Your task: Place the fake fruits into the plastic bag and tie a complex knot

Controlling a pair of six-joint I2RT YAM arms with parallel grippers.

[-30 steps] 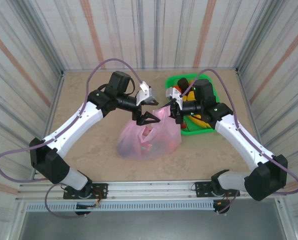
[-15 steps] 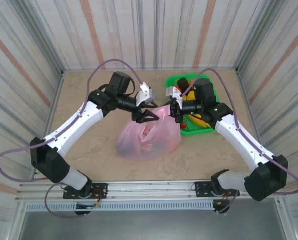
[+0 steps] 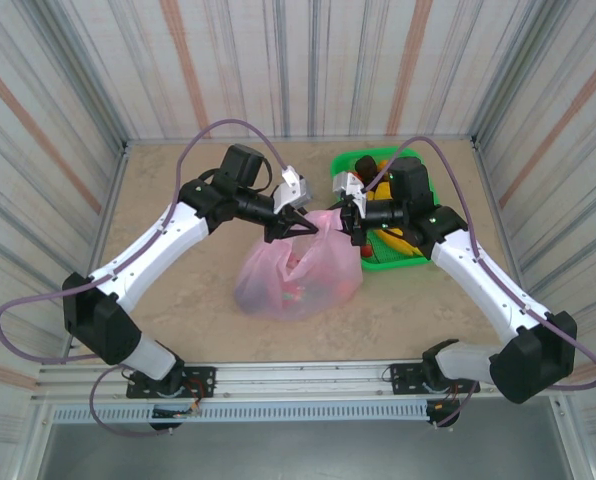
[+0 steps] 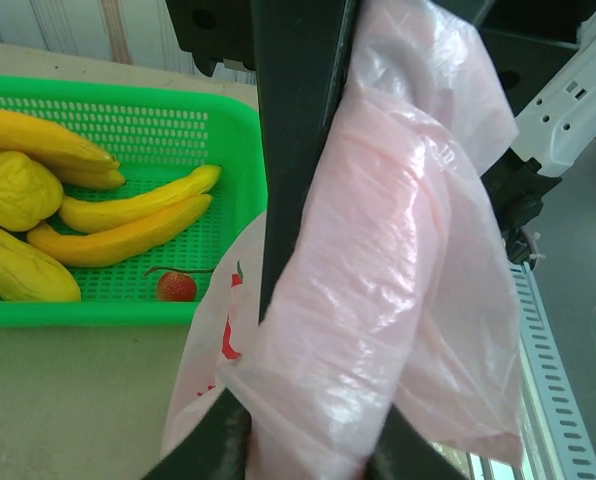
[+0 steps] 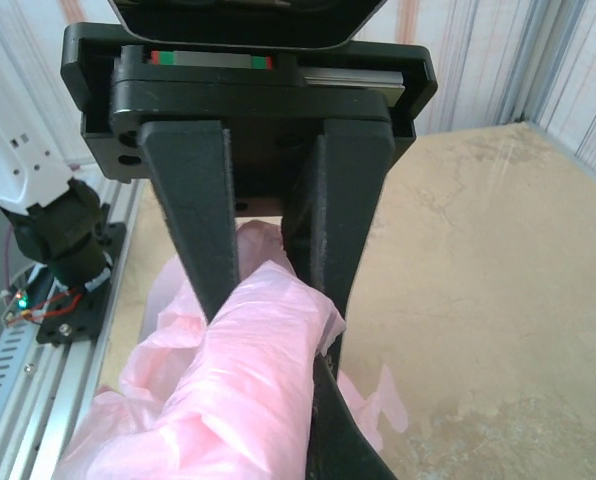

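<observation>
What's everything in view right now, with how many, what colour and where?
thin translucent pink plastic bag: one, pink with red print, mid-table, top bunched between both pincers
toy fruits inside the bag: count unclear, reddish, seen through plastic
green perforated plastic tray: one, green, far right of table
long yellow toy bananas: at least three, yellow, in tray
bumpy yellow toy fruits: two, yellow, in tray
small red toy berry: one, red, in tray
beige stone-look table: one, beige, under everything
left pincer: one, black, closed on bag top
right pincer: one, black, closed on bag top
</observation>
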